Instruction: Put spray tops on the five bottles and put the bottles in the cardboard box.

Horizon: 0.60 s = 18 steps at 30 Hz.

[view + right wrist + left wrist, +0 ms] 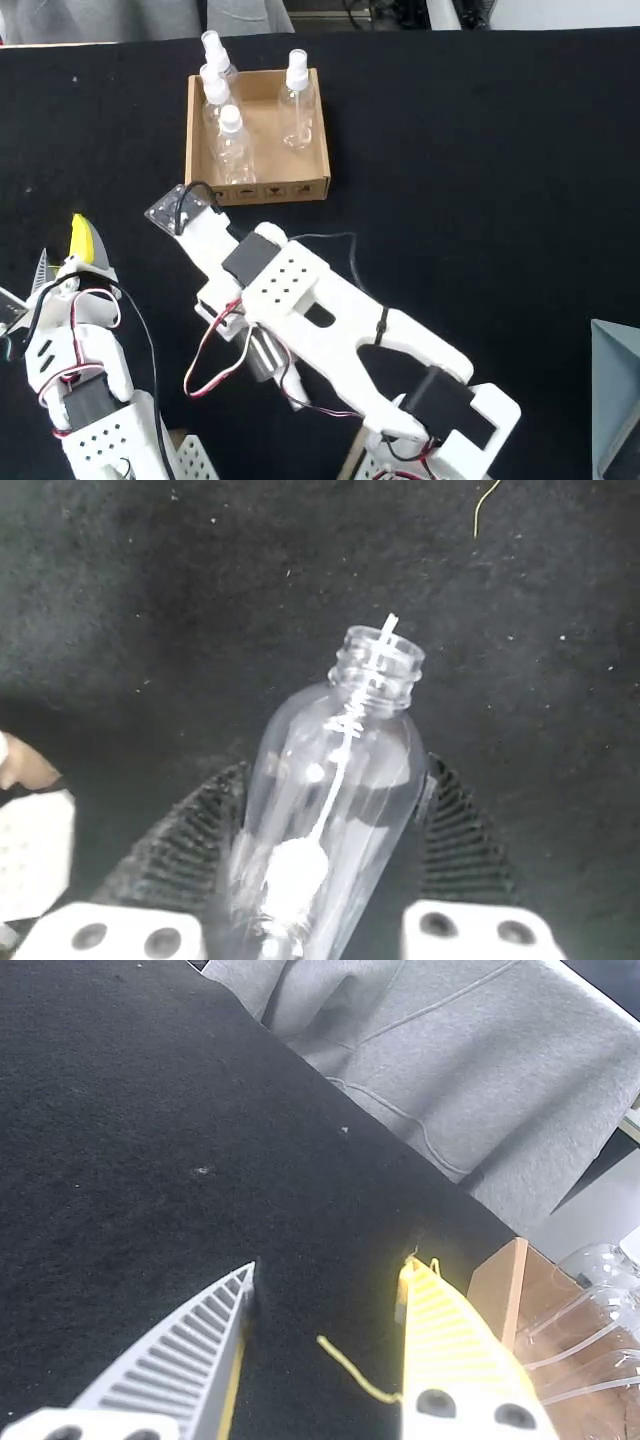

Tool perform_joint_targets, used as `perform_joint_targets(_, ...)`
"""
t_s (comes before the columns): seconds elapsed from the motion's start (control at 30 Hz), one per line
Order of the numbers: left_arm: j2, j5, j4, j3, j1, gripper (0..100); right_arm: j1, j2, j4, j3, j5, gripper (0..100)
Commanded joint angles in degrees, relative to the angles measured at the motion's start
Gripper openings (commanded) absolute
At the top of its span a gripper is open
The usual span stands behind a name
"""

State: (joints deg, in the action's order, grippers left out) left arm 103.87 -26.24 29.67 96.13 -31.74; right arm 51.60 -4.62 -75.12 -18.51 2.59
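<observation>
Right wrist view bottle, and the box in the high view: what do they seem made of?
The uncapped clear bottle looks like glossy plastic, probably: see-through, with bright highlights and a moulded threaded neck. The brown open-topped box looks like matte cardboard, going by its flat tan walls and raw edges.

Open brown cardboard box (258,190) near the tabletop's far edge, left of middle. Inside, four clear bottles (233,150) with white spray tops (297,65), three by the left wall, one by the right. Uncapped fifth bottle (330,780) clamped in right gripper (337,770).
</observation>
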Motion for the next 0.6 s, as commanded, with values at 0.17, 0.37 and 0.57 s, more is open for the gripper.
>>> perform_joint_targets(0.17,0.6,0.3,-1.3,1.3,0.7,21,-1.8,-0.9,-4.8,5.4,-6.1,13.5)
perform_joint_targets(0.37,0.6,0.3,-1.2,1.3,0.7,21,-3.3,-0.5,-8.4,5.0,-14.9,13.5)
perform_joint_targets(0.57,0.6,0.3,-1.3,1.3,0.7,21,-9.4,-0.3,-7.8,5.0,-20.6,13.4)
